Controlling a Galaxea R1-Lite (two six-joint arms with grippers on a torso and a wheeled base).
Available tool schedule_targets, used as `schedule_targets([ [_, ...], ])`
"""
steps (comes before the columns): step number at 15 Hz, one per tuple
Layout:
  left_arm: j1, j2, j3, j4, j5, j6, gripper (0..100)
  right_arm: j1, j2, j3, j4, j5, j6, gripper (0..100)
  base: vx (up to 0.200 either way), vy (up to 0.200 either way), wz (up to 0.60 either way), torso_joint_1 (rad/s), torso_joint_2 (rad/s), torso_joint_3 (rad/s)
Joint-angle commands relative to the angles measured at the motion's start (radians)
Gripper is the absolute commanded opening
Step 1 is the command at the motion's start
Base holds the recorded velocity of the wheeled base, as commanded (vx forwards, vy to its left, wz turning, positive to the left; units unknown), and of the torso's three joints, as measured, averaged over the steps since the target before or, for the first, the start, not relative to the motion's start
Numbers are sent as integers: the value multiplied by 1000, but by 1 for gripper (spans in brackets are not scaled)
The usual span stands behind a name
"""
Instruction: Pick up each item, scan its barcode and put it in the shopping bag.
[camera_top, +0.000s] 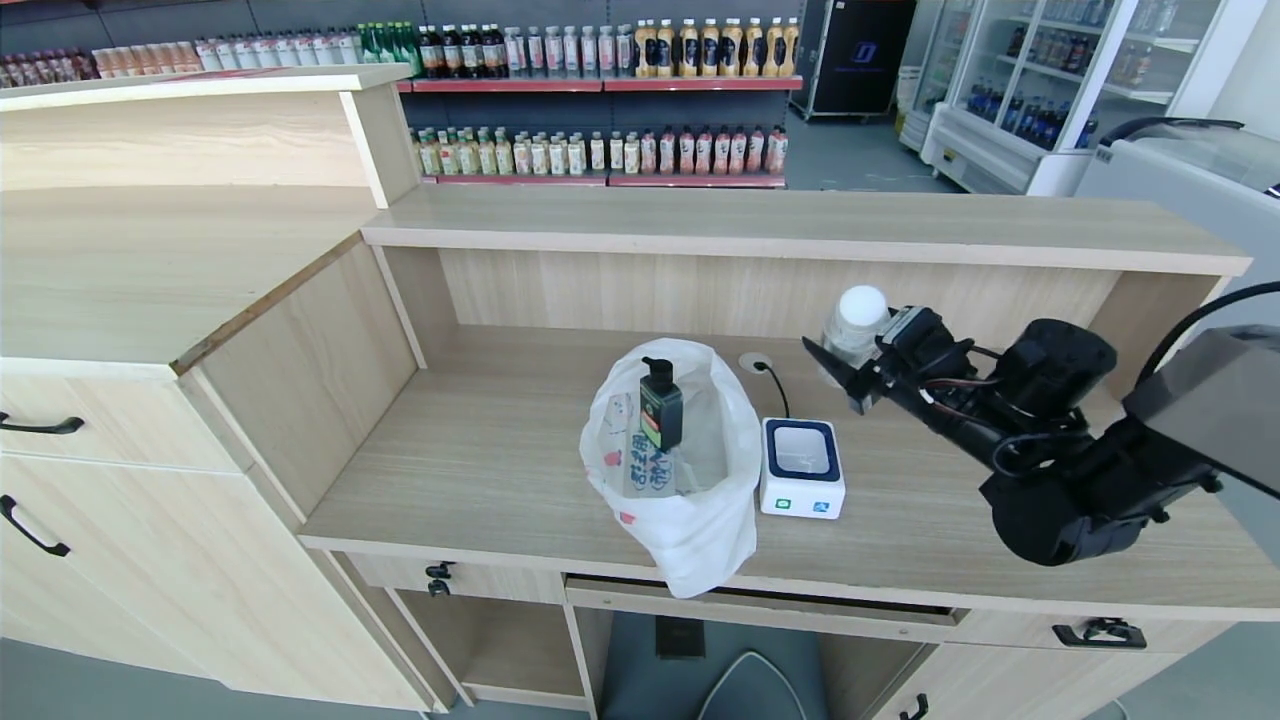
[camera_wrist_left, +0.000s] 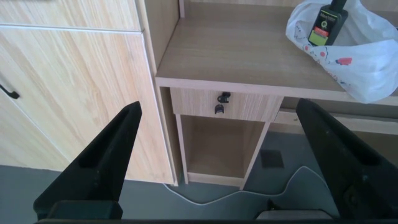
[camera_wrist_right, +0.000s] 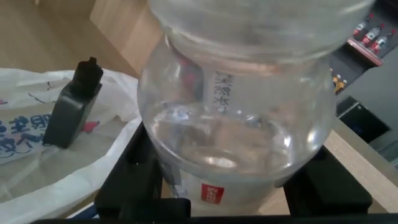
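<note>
Pale wooden bench (camera_top: 480, 450), drink shelves (camera_top: 600, 60) behind. The left claw (camera_wrist_left: 219, 104) hangs open, low and left of the scanner (camera_top: 802, 468). The shopping bag (camera_top: 690, 520) touches the scanner's left. Right of the scanner, the right claw (camera_top: 845, 362) grips a clear, white-capped bottle (camera_top: 860, 315).

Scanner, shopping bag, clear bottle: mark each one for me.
scanner (camera_top: 802, 456): head view, on its top window.
shopping bag (camera_top: 692, 532): head view, on its white front wall.
clear bottle (camera_wrist_right: 231, 124): right wrist view, on its transparent body.
</note>
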Motion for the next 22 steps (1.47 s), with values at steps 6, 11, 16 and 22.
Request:
schedule_targets([
  [6, 0, 0, 0, 0, 0, 0, 100, 9, 135, -68, -6, 60, -19, 0, 0, 0, 0, 0, 0, 0],
  [11, 0, 0, 0, 0, 0, 0, 100, 6, 171, -111, -6, 129, -19, 0, 0, 0, 0, 0, 0, 0],
  [16, 0, 0, 0, 0, 0, 0, 100, 2, 216, -180, -6, 188, -17, 0, 0, 0, 0, 0, 0, 0],
  [22, 0, 0, 0, 0, 0, 0, 100, 0, 251, -212, -6, 237, -17, 0, 0, 0, 0, 0, 0, 0],
])
